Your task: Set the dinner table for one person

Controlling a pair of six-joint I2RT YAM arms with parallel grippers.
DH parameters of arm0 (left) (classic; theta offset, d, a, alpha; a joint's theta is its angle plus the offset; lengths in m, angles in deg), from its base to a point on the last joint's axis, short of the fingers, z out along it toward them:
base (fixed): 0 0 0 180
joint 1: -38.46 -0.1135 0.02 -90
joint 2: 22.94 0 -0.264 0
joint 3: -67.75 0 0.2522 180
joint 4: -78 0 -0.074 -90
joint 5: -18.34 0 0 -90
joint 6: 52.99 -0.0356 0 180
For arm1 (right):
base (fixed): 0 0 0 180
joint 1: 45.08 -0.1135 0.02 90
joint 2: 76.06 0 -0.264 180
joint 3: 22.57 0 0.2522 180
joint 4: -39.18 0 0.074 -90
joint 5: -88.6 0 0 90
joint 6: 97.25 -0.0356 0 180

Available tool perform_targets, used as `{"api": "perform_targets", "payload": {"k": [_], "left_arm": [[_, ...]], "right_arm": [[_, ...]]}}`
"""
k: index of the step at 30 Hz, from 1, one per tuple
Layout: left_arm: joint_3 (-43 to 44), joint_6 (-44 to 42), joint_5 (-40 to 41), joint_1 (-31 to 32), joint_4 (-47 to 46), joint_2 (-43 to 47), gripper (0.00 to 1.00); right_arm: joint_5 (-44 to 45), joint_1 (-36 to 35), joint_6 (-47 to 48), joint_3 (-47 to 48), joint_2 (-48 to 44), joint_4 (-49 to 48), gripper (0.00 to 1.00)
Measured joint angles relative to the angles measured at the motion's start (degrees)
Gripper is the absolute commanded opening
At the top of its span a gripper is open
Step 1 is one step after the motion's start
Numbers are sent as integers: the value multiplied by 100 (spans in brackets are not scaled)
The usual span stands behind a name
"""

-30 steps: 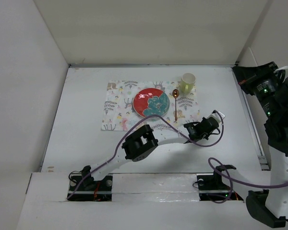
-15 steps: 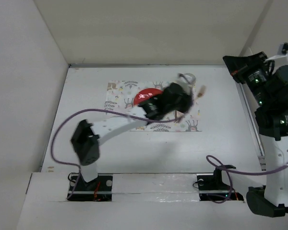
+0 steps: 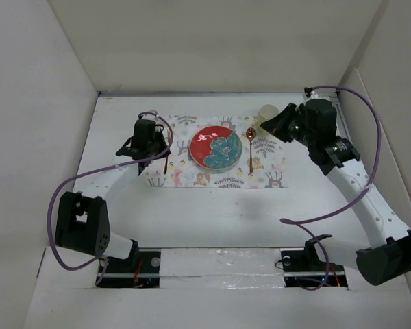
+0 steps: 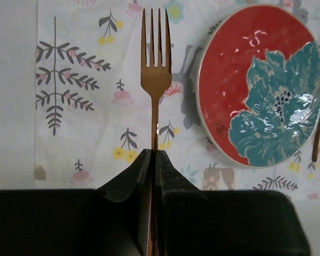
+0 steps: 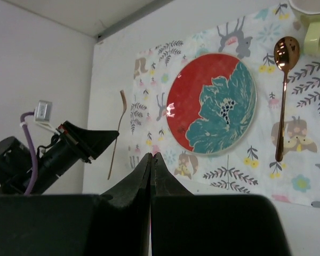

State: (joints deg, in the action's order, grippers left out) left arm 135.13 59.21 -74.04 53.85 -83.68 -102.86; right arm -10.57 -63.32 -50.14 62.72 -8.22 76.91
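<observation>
Pinching the fork (image 4: 155, 80) beside the plate (image 4: 258, 88), the left gripper (image 4: 153, 156) likely carries the last piece; spoon (image 5: 282, 101) and cup (image 3: 268, 112) sit placed (right gripper (image 5: 151, 158) closed, empty).

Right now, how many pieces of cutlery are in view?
2. The fork is clamped in the left gripper over the placemat, left of the plate; the spoon lies on the placemat, right of the plate.

No writing, brand or number can be read on the plain white dinner table (image 3: 212, 212) or anything lying on it. The round red plate with a teal flower (image 4: 256, 90) carries a small dark mark near its rim at about seven o'clock, too small to read.
</observation>
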Motion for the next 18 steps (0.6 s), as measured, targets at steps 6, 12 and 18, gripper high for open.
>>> {"api": "perform_targets", "payload": {"k": [6, 12, 18], "left_arm": [[129, -103, -66, -9, -271, -828, 0], [485, -133, -72, -9, -505, -1716, 0], [852, -133, -83, -9, -686, -2162, 0]], "right_arm": [[61, -136, 149, -310, 7, -140, 0], [125, -136, 267, -479, 87, -151, 0], [122, -142, 328, -485, 264, -151, 0]]}}
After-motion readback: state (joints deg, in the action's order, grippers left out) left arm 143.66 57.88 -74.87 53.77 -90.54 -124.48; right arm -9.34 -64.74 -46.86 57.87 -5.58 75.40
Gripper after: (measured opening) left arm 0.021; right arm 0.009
